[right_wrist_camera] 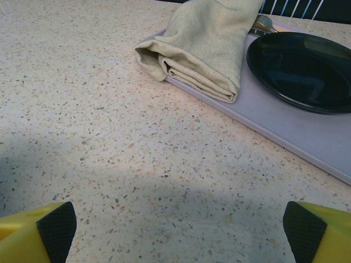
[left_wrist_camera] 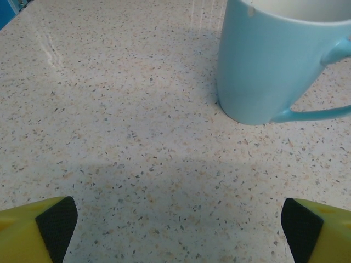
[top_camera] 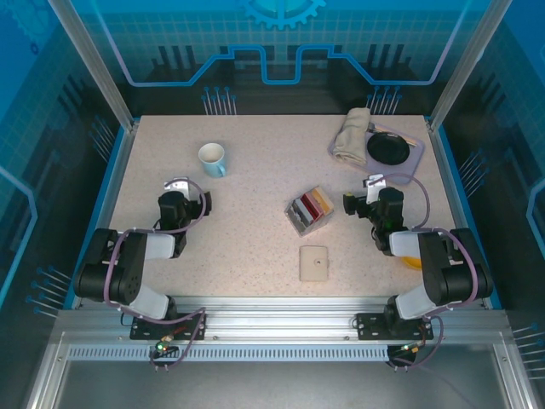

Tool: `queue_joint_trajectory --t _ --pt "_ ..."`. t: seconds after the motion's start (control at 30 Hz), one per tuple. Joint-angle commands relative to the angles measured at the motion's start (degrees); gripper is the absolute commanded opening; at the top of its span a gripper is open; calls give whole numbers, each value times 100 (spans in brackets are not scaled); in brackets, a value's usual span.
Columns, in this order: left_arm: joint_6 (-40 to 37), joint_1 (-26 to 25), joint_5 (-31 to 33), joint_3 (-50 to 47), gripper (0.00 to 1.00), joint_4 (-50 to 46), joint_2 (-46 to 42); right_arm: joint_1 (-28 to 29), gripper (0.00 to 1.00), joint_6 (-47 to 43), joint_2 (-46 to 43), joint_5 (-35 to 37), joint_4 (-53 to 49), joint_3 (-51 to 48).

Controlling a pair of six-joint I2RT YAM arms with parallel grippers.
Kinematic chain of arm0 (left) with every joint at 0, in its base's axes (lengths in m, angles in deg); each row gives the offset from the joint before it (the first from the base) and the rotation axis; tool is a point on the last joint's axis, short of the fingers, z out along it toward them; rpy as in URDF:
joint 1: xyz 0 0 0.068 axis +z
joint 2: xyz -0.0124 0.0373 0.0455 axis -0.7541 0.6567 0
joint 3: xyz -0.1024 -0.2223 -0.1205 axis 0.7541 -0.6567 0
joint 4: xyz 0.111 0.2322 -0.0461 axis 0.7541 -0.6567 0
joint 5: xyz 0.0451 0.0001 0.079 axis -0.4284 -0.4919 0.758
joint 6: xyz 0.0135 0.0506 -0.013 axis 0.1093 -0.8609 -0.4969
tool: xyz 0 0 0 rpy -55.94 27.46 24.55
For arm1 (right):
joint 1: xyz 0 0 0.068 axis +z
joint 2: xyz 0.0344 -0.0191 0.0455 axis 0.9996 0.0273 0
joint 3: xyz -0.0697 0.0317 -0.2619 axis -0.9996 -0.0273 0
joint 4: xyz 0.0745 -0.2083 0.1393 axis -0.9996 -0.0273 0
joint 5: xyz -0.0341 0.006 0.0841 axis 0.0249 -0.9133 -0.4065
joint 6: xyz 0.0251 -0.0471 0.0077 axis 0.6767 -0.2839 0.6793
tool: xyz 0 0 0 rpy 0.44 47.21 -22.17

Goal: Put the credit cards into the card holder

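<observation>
- The flat beige rectangular card holder (top_camera: 314,263) lies shut on the speckled beige table top (top_camera: 247,247), near the front edge and between the two arms.
- The thin plastic credit cards (top_camera: 312,205), red, dark, white and tan, stand packed side by side just behind the card holder. They do not touch it. They seem to sit in a small see-through box (top_camera: 295,220).
- The left gripper (top_camera: 177,189) (left_wrist_camera: 175,224) is well to the left of the card holder. Its yellow fingers with black pads (left_wrist_camera: 55,222) are spread wide and hold nothing.
- The right gripper (top_camera: 372,189) (right_wrist_camera: 175,224) is behind and to the right of the card holder, close beside the cards. Its black pads (right_wrist_camera: 55,224) are also spread wide and hold nothing.
- A light blue mug with a handle (top_camera: 211,159) (left_wrist_camera: 269,60) stands upright far to the left and back from the card holder, right in front of the left gripper.
- A pale purple flat tray (top_camera: 415,164) (right_wrist_camera: 296,129) lies far back and to the right of the card holder, in front of the right gripper.
- A folded beige cloth (top_camera: 350,136) (right_wrist_camera: 203,46) rests on the tray's left edge.
- A round black plate (top_camera: 391,147) (right_wrist_camera: 304,68) sits on the tray just beside the cloth.
</observation>
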Motion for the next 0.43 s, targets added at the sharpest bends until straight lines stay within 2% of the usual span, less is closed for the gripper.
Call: queue_joint_trajectory --t 0.0,0.33,0.37,0.4 --pt "58 66 -125 63 99 304 16 -91 100 -16 14 -71 213 84" --pt "-29 57 -330 114 99 248 25 -96 100 -12 14 -86 201 93" --pt "-54 57 -393 119 99 234 29 -98 100 -14 14 -88 201 86" --pt "-218 62 -824 135 99 199 28 -98 100 -12 14 -84 201 84"
